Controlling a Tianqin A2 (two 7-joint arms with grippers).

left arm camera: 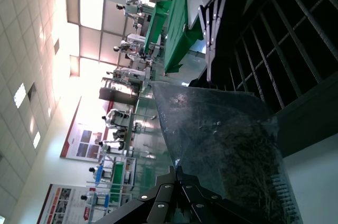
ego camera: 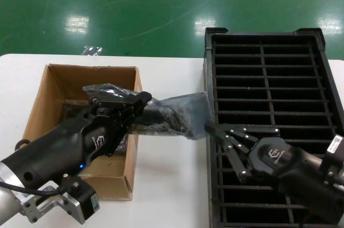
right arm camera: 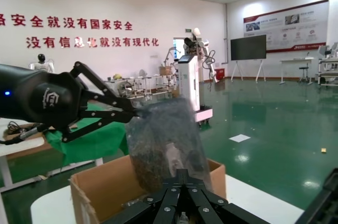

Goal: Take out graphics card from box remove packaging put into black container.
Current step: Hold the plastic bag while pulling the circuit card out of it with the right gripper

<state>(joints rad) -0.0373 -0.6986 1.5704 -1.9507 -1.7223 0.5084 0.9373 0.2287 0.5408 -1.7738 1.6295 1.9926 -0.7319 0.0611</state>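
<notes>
Head view: left gripper (ego camera: 141, 100) clenched on one end of the packaging (ego camera: 174, 114), held in the air between box (ego camera: 54, 85) and black container (ego camera: 269, 77); right gripper (ego camera: 215, 130) pinches the far end.

Left wrist: bag (left arm camera: 222, 145) looks slick, so a pull could slip it.

Right wrist: card isn't clearly visible inside; it may drop out onto the table.

The graphics card cannot be made out through the crinkled packaging (ego camera: 174, 114). The left gripper (ego camera: 141, 104) covers part of the box (ego camera: 56, 91) interior. The black container (ego camera: 269, 42) runs past the head view's lower edge.
</notes>
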